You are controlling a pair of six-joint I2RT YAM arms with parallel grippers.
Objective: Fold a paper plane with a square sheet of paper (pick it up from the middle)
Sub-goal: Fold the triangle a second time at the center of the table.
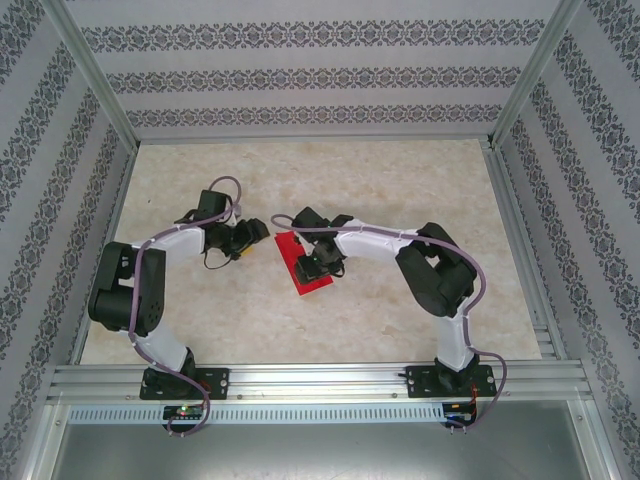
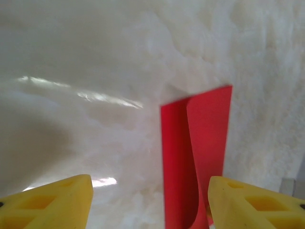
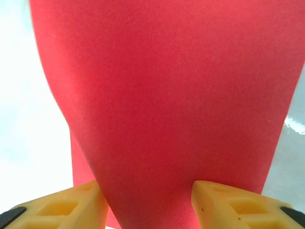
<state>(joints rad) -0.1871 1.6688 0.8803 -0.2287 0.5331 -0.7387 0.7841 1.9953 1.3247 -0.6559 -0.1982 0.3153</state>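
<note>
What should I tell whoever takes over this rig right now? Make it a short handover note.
Left pincer: open, low over the table, with the red paper sheet just ahead and its edge close by one finger.
Right pincer: part shut, fingers either side of the sheet, which bulges up between them.
Sheet: mid-table between the two arms, doubled over into a narrow strip, one layer curling up rather than lying flat.
Done: a first lengthwise fold looks started.
Left: press that crease flat, then make the nose and wing folds. There is no plane shape yet.
</note>
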